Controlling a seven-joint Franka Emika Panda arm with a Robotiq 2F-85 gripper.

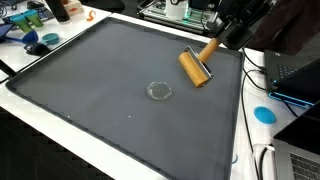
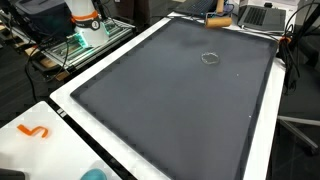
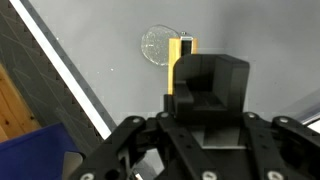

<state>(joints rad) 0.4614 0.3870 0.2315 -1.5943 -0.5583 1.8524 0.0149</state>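
Dark grey mat [image 1: 90, 90] covers most of the white tabletop [image 1: 40, 120], with cluttered benches, cables and a laptop [image 2: 262, 15] crowding the room around it. Above the mat hangs a wooden roller [image 1: 195, 67], its handle reaching up to the gripper [image 1: 228, 33]. The gripper clamps the handle. A clear glass disc [image 1: 158, 91] rests on the mat, apart from the roller.

1x wood roller [image 1: 196, 66], 1x clear disc [image 1: 158, 91], 1x gray mat [image 1: 90, 80].
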